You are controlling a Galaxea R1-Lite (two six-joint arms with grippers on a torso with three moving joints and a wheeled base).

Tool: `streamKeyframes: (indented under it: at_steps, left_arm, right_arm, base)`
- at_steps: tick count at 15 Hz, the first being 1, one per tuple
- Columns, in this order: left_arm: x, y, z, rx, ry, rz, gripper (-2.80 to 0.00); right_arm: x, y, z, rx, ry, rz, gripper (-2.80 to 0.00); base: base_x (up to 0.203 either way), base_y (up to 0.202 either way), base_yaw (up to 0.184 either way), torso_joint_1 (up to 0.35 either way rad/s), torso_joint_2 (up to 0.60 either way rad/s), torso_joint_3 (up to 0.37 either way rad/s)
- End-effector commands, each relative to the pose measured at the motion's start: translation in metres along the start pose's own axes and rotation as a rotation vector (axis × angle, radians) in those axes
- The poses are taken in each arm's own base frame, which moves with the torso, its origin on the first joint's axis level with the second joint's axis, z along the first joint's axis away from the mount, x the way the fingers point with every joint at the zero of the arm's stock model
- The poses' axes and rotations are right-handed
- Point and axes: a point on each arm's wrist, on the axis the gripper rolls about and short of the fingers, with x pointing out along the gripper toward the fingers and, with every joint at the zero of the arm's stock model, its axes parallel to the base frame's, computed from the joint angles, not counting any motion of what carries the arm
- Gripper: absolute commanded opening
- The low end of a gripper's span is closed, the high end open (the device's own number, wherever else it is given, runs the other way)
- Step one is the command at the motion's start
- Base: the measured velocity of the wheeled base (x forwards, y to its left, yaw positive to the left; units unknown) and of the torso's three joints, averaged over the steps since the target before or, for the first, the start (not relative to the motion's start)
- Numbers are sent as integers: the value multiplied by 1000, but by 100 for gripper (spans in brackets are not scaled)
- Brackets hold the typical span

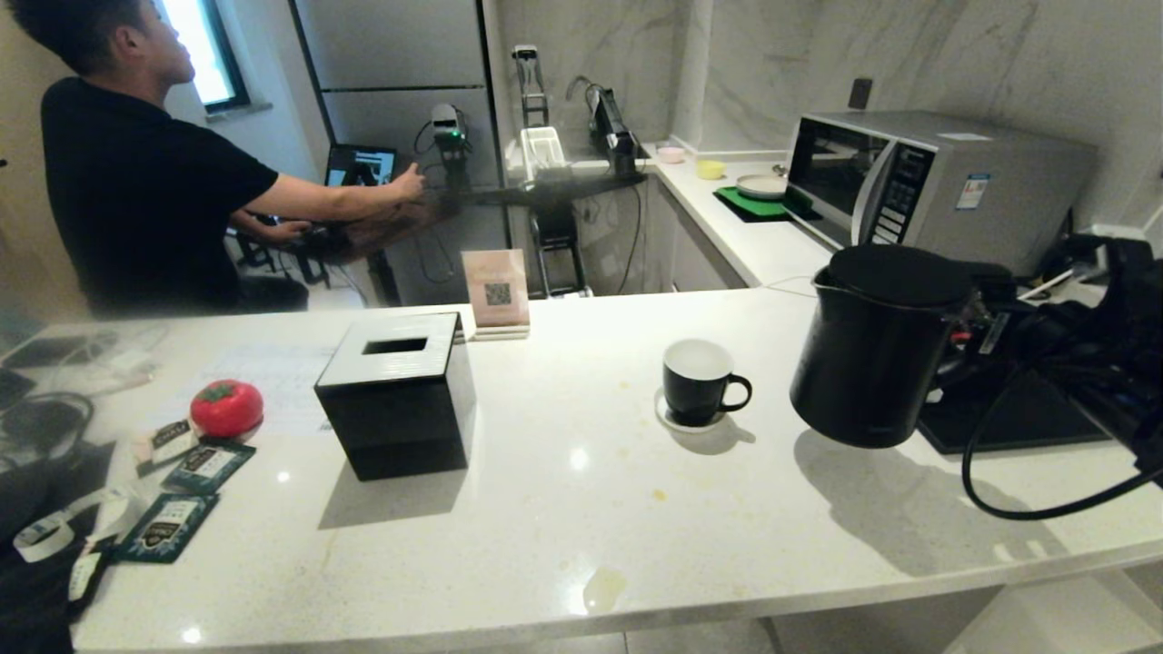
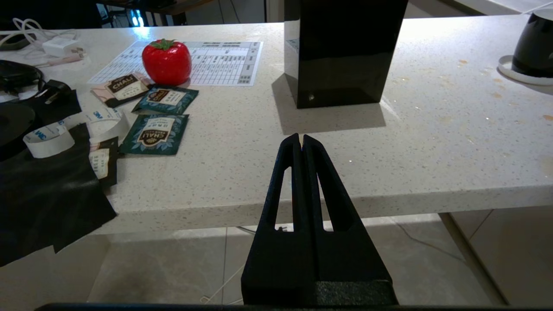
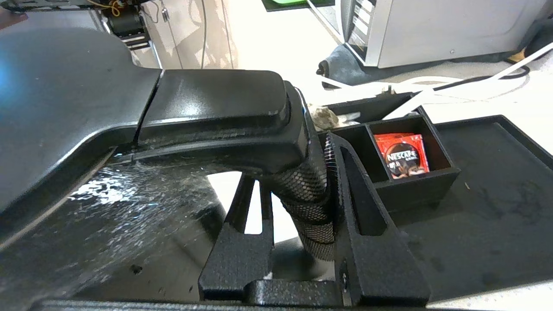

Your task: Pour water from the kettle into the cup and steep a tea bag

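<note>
right claw [image 3: 298, 203] pinching kettle [image 1: 872, 350] handle, its body cropped; left claw [image 2: 301, 140] pressed together.

pale speckled counter [image 1: 563, 509], marble walls [image 1: 954, 54], bright window [image 1: 204, 45]

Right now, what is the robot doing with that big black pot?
The robot's right gripper is shut on the handle of the kettle, holding it in the air beside the cup. The cup sits on its saucer on the counter. No water is pouring yet. The left gripper is shut and waits low by the counter's edge. A person in the back is busy with other gear.
</note>
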Motion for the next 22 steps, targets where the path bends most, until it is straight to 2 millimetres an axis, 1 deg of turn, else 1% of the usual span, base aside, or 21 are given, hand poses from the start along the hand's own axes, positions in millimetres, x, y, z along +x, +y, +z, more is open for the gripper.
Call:
streamKeyframes:
  at_steps: [1, 14, 22]
  left_arm:
    - [0, 0, 0, 0, -1, 1, -280]
    - [0, 0, 0, 0, -1, 1, -280]
    - [0, 0, 0, 0, -1, 1, -280]
  right_arm:
    - [-2, 3, 1, 1, -6, 12, -280]
    - [-8, 16, 7, 0, -12, 26, -280]
    - [-8, 16, 5, -4, -2, 20, -280]
  base:
    - [0, 0, 0, 0, 0, 0]
    - [0, 0, 0, 0, 0, 0]
    - [0, 0, 0, 0, 0, 0]
